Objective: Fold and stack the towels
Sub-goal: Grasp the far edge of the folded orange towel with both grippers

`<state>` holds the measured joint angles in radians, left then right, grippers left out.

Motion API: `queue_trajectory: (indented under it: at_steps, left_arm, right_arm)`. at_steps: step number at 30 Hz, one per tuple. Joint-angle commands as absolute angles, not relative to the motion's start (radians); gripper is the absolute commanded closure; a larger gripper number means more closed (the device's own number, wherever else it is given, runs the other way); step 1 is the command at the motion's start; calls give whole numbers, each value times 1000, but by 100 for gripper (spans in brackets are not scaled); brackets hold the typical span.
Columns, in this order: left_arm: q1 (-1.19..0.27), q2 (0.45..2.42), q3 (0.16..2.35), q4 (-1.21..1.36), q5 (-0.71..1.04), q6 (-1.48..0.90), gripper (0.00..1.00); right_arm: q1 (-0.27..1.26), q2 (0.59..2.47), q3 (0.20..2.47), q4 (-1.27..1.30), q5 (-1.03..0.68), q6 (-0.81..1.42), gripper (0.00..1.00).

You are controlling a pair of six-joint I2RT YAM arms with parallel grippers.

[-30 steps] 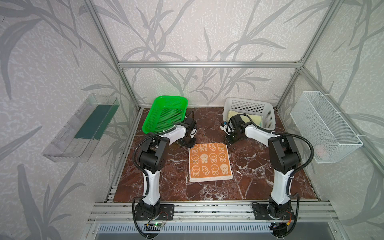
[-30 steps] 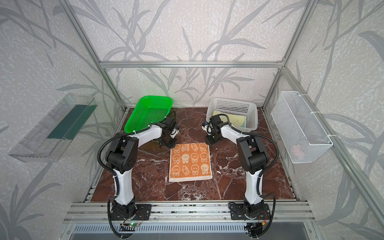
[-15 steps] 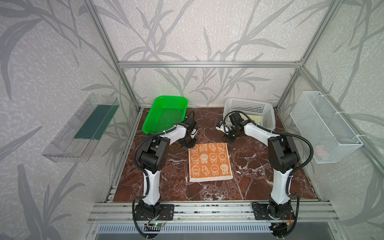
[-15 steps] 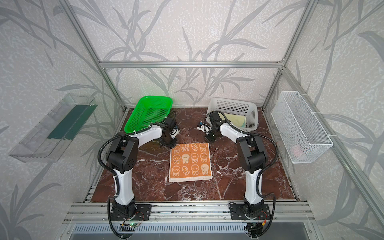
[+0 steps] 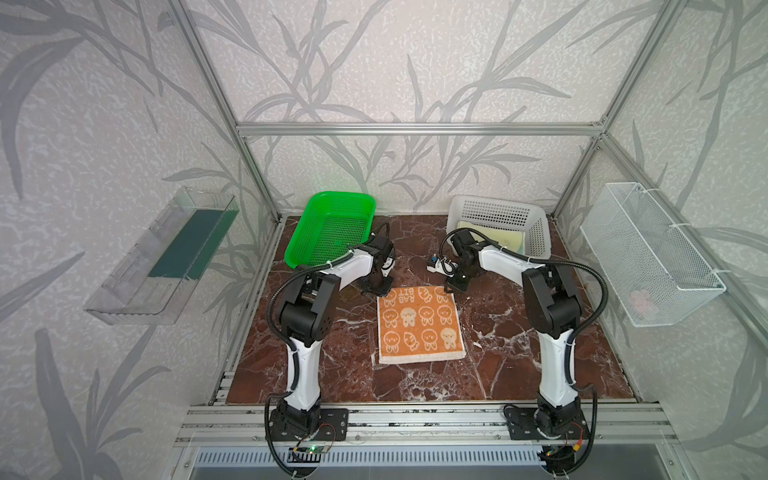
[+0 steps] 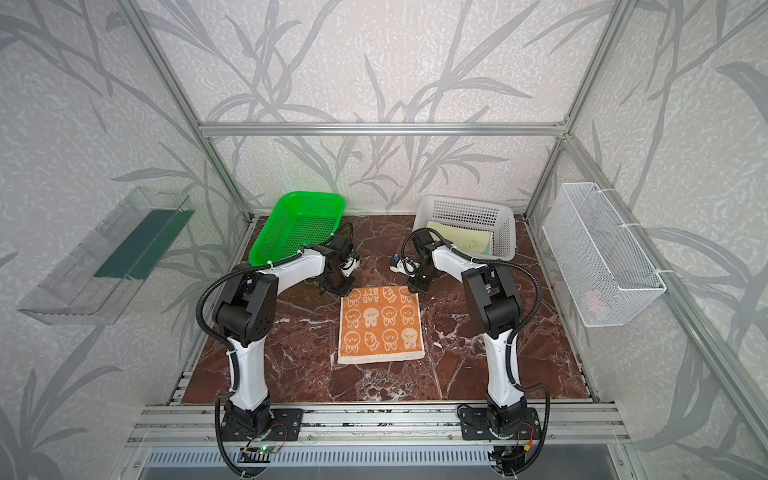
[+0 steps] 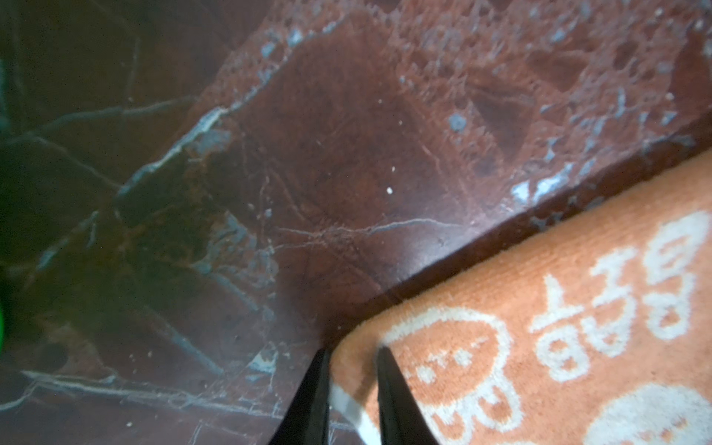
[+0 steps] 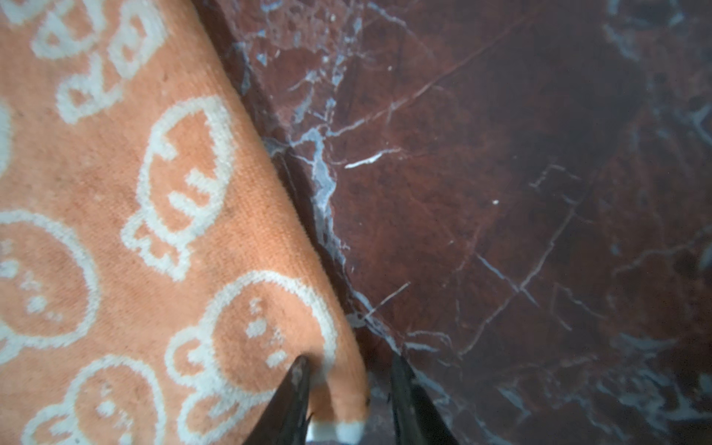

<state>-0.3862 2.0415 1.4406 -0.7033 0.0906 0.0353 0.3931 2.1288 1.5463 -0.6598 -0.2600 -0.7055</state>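
Rabbit-print towel (image 5: 419, 324) lies flat mid-table, both claws on its far corners, a fold setup by the look: left gripper (image 7: 353, 350) at eleven o'clock, narrow, cloth filling the gap, grip I can't tell; right gripper (image 8: 349, 358) at one o'clock, open astride its corner. Polished red marble tabletop (image 5: 519, 353); pale yellow towel (image 5: 498, 239) in the white basket (image 5: 540, 232)

- Left arm (image 5: 305, 365) and right arm (image 5: 557, 365): glossy white link shells and chunky black joint housings.
- A black corrugated cable (image 5: 270, 311) runs along each arm, held by white ties.
- Black base plates (image 5: 334, 424); a small green light (image 5: 309, 449) glows below the left one.
- Left gripper (image 7: 353, 350) and right gripper (image 8: 350, 358): slim black tapering fingers.
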Motion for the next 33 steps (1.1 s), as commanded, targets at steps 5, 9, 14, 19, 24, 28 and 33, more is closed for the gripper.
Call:
queue_trajectory:
  at_steps: [5,9,14,19,24,28,33]
  left_arm:
    - [-392,2086,1456,-758,92,61,84]
    - [-393,2094,1461,-761,95,66,97]
    - [-393,2083,1459,-758,101,69,100]
    - [-394,2034,1450,-727,96,72,100]
    - [-406,1955,1393,-658,92,78,100]
    - [-411,1902,1347,-613,72,66,100]
    - [-415,1838,1297,-558,61,60,100]
  right_arm:
    - [401,2180,1592,-736,-235,-720,79]
    - [400,2184,1591,-740,-233,-721,89]
    - [400,2170,1576,-711,-232,-718,99]
    - [399,2124,1538,-639,-229,-700,100]
    - [394,2056,1465,-538,-238,-653,100]
    - [384,1994,1401,-452,-242,-624,100]
    - [366,1934,1343,-376,-271,-599,100]
